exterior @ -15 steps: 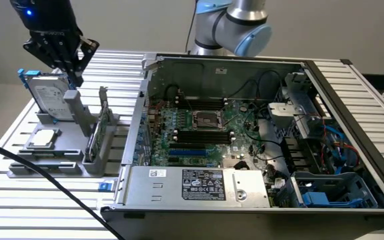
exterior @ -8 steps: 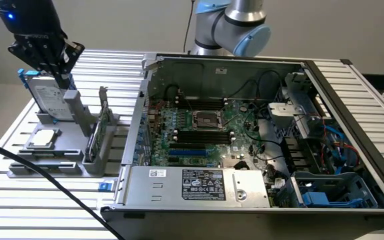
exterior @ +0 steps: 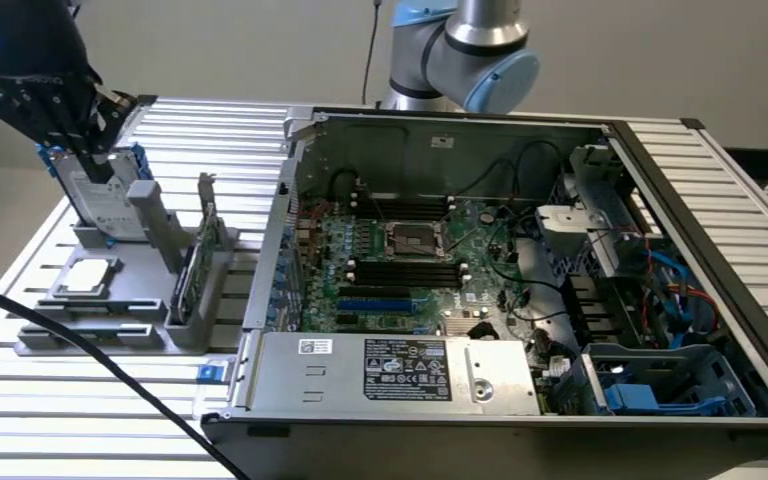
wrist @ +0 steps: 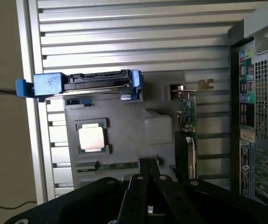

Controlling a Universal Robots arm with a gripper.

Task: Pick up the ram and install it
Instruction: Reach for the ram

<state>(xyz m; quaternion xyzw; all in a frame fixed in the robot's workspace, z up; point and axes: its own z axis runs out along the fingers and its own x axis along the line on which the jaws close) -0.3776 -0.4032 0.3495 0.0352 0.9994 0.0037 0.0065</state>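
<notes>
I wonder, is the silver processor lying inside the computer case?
No, the processor lies in the grey holder outside the case.

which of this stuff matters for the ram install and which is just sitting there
For the job:
ram stick
gripper, shut
open computer
black memory slots

Lying about:
hard drive
processor chip
upright card

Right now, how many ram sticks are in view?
1. The ram sits in the gray holder, next to the processor chip. The motherboard slots look empty, but another stick may be hidden.
</notes>
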